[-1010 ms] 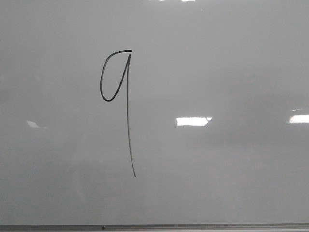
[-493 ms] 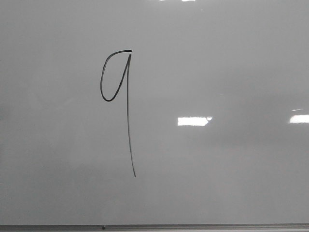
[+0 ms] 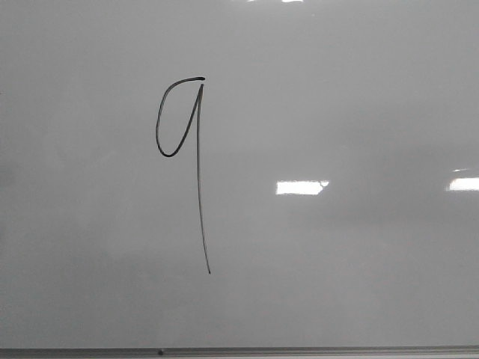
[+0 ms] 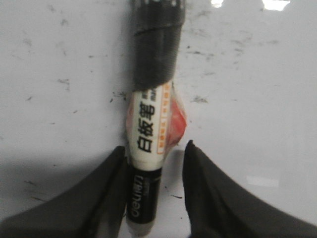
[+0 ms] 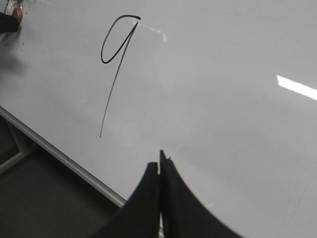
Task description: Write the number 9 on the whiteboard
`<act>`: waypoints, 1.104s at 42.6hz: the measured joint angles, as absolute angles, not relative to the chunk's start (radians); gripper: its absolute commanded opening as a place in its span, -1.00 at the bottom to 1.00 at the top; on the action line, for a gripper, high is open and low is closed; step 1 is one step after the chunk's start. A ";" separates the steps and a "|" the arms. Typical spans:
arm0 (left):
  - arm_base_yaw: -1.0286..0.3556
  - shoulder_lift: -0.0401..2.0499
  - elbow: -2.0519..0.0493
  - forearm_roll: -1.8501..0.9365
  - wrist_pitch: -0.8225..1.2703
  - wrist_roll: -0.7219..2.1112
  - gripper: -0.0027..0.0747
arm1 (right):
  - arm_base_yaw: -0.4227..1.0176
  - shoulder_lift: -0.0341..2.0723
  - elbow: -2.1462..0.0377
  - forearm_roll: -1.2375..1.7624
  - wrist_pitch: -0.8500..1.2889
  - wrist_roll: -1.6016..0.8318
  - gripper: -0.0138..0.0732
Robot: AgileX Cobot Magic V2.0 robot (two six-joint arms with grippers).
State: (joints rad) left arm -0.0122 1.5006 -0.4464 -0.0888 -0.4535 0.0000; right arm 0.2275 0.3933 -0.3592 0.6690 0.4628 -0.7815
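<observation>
left wrist view alone shows left gripper [image 4: 154, 158] parted around marker [image 4: 151, 148]; right gripper [image 5: 159, 171] closed, empty.

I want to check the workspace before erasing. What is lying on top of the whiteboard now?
On the whiteboard is the black number 9. In the left wrist view a marker lies between the open left gripper fingers; the board beneath it is hidden.
</observation>
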 measured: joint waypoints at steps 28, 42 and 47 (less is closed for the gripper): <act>0.000 1.218 -0.446 -0.089 -0.346 0.081 0.18 | 0.227 0.393 -0.359 0.669 0.463 -0.781 -0.85; -0.001 0.681 -0.446 -0.089 0.065 0.103 -0.39 | 0.227 0.393 -0.359 0.669 0.463 -0.781 -0.85; -0.001 0.530 -0.446 -0.089 0.239 0.103 -0.71 | 0.227 0.393 -0.359 0.669 0.463 -0.781 -0.85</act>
